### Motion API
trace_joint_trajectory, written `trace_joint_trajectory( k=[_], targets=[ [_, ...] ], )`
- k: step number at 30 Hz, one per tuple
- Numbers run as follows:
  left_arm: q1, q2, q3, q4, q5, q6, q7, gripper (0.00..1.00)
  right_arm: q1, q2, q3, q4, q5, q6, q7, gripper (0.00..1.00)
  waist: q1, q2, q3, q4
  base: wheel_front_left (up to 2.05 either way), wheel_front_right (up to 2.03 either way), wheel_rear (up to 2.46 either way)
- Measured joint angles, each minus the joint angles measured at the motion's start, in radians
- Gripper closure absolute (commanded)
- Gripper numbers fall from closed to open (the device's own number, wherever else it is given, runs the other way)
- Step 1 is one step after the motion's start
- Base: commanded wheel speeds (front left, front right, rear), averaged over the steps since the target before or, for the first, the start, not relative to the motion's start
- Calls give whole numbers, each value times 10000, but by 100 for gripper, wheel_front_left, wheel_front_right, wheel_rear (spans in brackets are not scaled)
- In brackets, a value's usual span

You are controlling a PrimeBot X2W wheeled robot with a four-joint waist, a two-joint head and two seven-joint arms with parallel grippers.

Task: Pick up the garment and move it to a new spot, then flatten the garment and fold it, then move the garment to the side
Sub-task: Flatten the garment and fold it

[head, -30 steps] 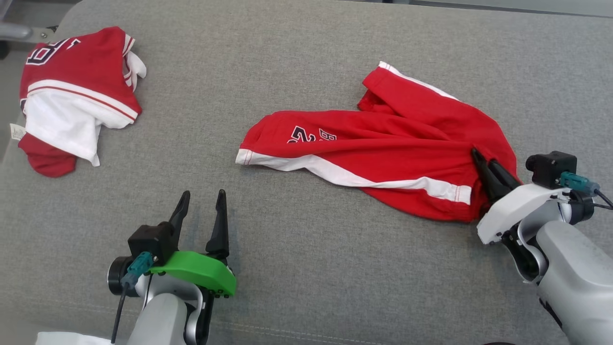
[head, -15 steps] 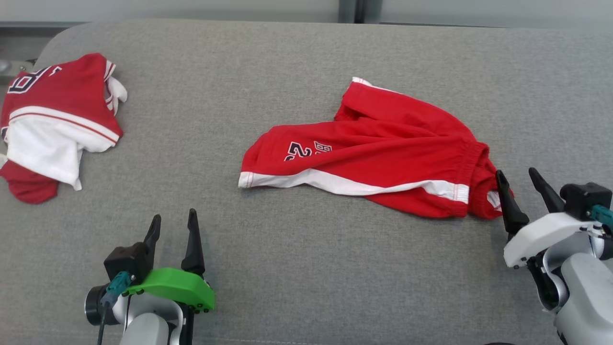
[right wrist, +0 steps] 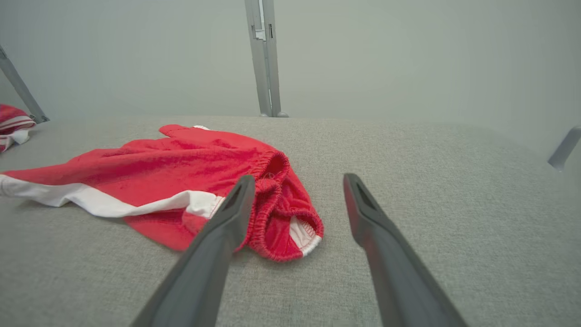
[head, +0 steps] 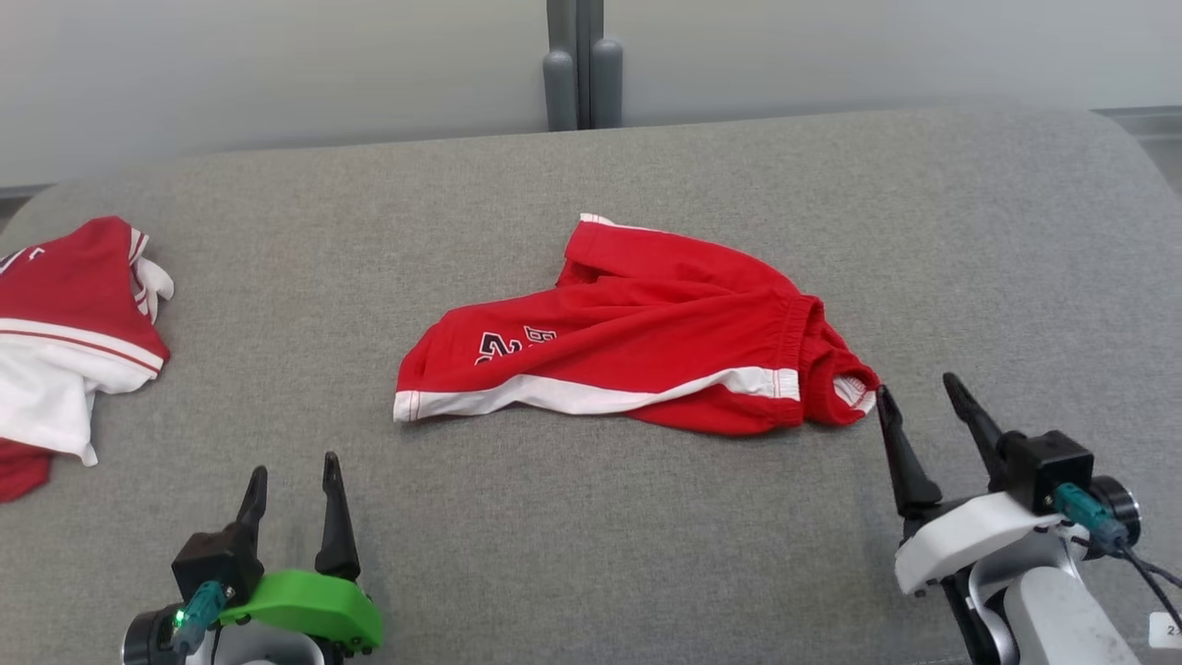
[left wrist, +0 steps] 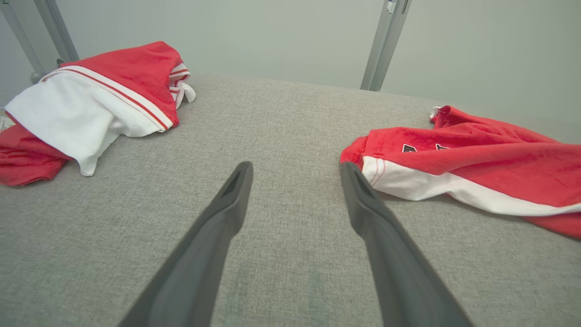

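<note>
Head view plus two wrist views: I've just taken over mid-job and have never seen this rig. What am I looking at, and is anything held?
The machine is a wheeled robot with two arms. The head view looks down from its head: the left end effector, with the green cover, is at lower left, and the right end effector, with the white cover, is at lower right. Each wrist view looks along that arm's own two dark fingers.

On the grey padded surface lie crumpled red shorts with a white stripe. A red and white jersey is bunched at the far left.

Both end effectors are open and hold nothing. The right one sits close beside the shorts' waistband; I cannot tell if it touches.
</note>
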State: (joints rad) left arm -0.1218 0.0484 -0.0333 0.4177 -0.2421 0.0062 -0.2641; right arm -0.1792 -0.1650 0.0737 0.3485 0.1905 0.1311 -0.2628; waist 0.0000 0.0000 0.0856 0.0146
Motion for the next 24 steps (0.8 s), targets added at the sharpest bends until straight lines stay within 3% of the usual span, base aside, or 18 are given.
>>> trace_joint_trajectory(
  k=[9, 24],
  targets=[
    [780, 2, 270, -259, 407, -4, 0, 0, 894, 884, -247, -360, -650, 4, 0, 0, 0, 0, -811, -326, 0, 0, 0],
    [1352, 4, 4, -504, 564, -228, 0, 0, 1186, 1103, 0, -196, -704, 4, 0, 0, 0, 0, -1203, -261, 0, 0, 0]
  ],
)
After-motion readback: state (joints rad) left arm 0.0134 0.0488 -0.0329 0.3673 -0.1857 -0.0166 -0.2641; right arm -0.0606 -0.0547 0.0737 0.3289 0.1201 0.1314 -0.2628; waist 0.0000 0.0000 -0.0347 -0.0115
